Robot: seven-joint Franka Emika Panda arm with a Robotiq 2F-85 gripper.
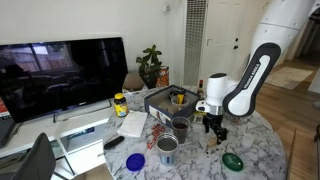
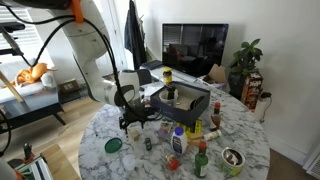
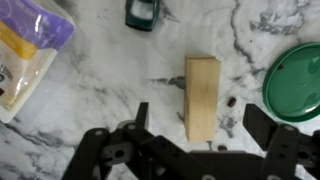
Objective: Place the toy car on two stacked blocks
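Note:
A pale wooden block (image 3: 200, 97) lies lengthwise on the marble table, right between my fingers in the wrist view. From above I cannot tell whether it is one block or two stacked. A small dark green toy car (image 3: 143, 10) stands on the table beyond the block, apart from it. My gripper (image 3: 200, 125) is open and empty, hovering just above the block. In both exterior views the gripper (image 1: 214, 128) (image 2: 133, 122) points down over the table near its edge.
A green lid (image 3: 295, 85) (image 1: 232, 160) (image 2: 114, 145) lies beside the block. A purple and yellow bag (image 3: 30, 45) lies on the other side. A dark tray (image 1: 168, 98), cups (image 1: 180, 125), a can (image 1: 167, 148) and bottles (image 2: 178, 140) crowd the table's middle.

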